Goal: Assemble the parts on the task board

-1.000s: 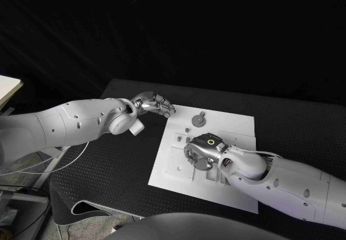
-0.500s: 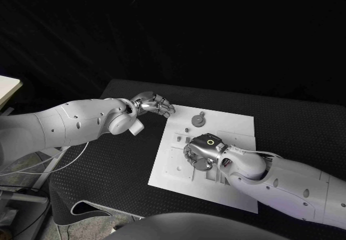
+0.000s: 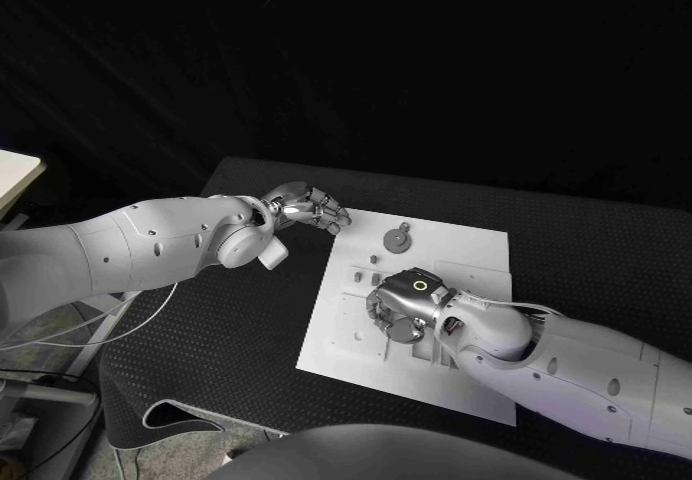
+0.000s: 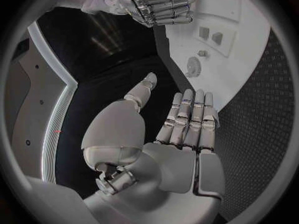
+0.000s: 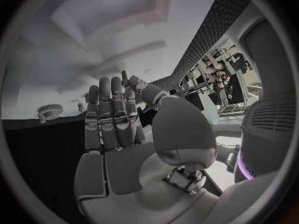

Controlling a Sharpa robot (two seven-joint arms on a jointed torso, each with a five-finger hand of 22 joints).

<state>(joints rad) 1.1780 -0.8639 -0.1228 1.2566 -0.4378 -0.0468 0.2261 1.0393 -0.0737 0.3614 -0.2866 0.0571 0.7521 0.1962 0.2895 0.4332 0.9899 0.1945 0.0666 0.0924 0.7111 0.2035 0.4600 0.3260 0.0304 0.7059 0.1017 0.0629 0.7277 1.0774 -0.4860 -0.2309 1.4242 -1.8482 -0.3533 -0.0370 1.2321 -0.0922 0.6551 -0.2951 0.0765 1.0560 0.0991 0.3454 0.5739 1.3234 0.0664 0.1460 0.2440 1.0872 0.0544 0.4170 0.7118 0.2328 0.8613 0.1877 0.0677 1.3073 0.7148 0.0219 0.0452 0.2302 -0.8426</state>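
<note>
Your right hand (image 3: 404,305) was curled over the board (image 3: 476,250), maybe pinching a part, I couldn't tell; left hand (image 3: 306,208) hung spread and empty, gear (image 3: 392,241) unplaced.

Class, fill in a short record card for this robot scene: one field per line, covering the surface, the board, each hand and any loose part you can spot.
Surface: black table
Board: white task board, lying flat mid-table
Left hand: at the board's far left corner, fingers straight and together, holding nothing
Right hand: over the middle of the board, fingers pointing down; whether it holds anything cannot be told
Loose part: round grey gear on the board's far end, apart from both hands
</note>
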